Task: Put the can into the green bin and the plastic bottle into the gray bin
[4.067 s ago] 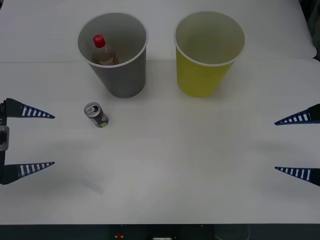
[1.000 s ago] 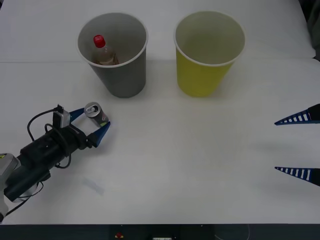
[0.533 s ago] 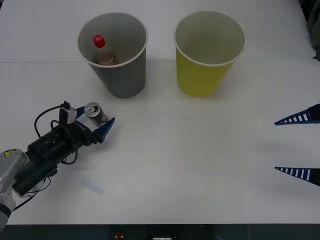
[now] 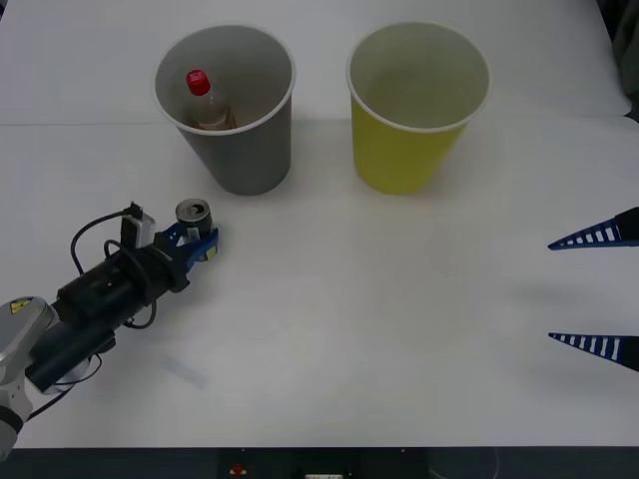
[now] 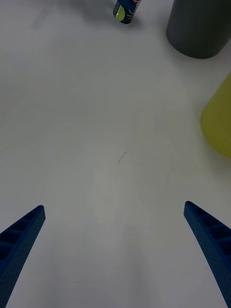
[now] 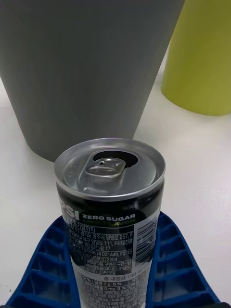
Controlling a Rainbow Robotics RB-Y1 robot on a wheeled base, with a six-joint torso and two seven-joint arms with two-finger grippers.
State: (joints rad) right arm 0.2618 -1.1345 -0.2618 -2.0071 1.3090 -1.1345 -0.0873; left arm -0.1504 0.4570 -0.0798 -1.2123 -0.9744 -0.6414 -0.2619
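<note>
My left gripper (image 4: 196,242) has its fingers clamped on the upright can (image 4: 194,222), just in front of the gray bin (image 4: 245,150), for a lift to the green bin (image 4: 404,150); right gripper (image 4: 597,291) idles w/ fingers apart; count: 1 can, 1 plastic bottle (image 4: 205,103) (already in gray), 2 bins.
</note>
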